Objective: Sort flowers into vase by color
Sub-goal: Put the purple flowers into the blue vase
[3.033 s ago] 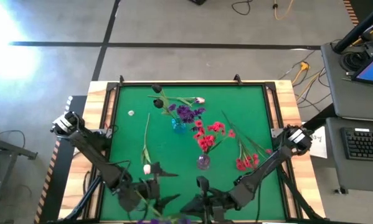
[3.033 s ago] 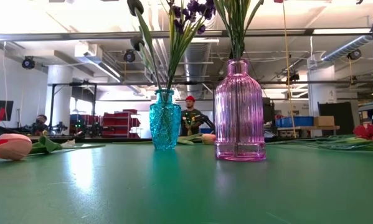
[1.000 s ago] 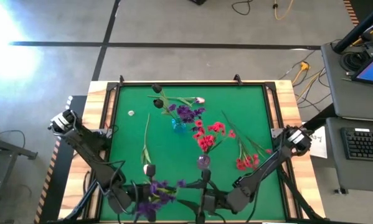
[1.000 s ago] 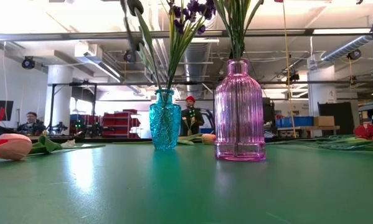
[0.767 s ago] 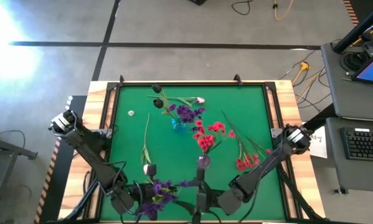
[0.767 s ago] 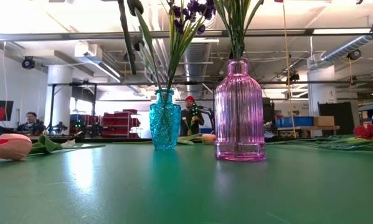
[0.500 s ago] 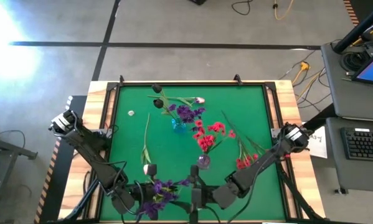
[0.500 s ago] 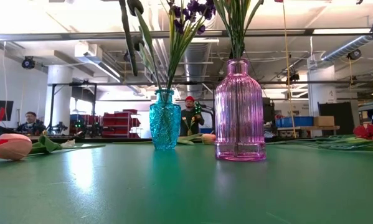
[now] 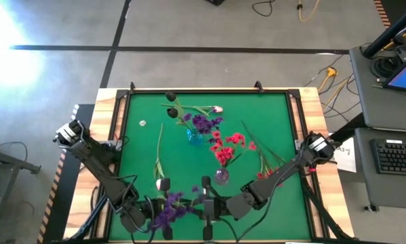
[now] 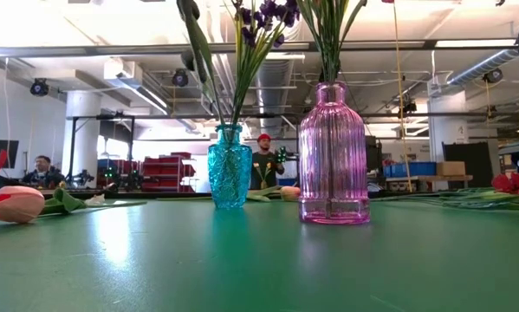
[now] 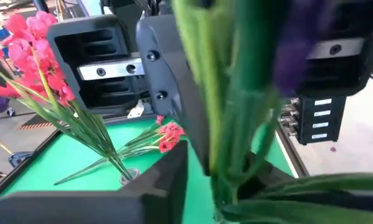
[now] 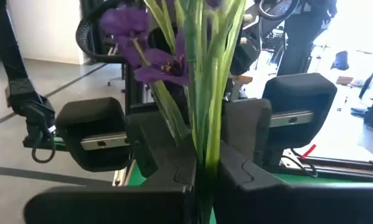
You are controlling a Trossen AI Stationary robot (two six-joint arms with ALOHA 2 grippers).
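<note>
A bunch of purple flowers [image 9: 169, 207] is held up over the table's near edge, between my two grippers. My right gripper [image 9: 204, 207] is shut on its green stems [image 12: 205, 124]. My left gripper [image 9: 150, 215] faces it from the left, open, and one finger [image 11: 130, 186] stands a little off the stems [image 11: 236, 143]. A blue vase [image 9: 194, 135] holds purple flowers and dark buds. A pink vase [image 9: 221, 176] holds red ones. A tulip [image 9: 160, 183] and red flowers [image 9: 267, 176] lie flat on the green mat. My right gripper pinches the bunch's green stems [image 12: 206, 155] between its two fingers. The fingers lie level, come from the table's right side and cross the stems. The stems rise above the fingers with the purple blossoms [image 12: 155, 62] on top, and the bunch hangs clear of the mat.
Another tulip [image 9: 215, 109] lies near the far edge and a small white thing [image 9: 143, 123] at the far left. In the low view the blue vase [image 10: 230, 169] and pink vase [image 10: 333, 156] stand mid-table, with a tulip bud [image 10: 12, 204] at the left.
My right gripper has gone toward the table's left edge, and has kept hold of the purple bunch's stems. The bunch has stayed over the near edge, its blossoms shifting a little.
</note>
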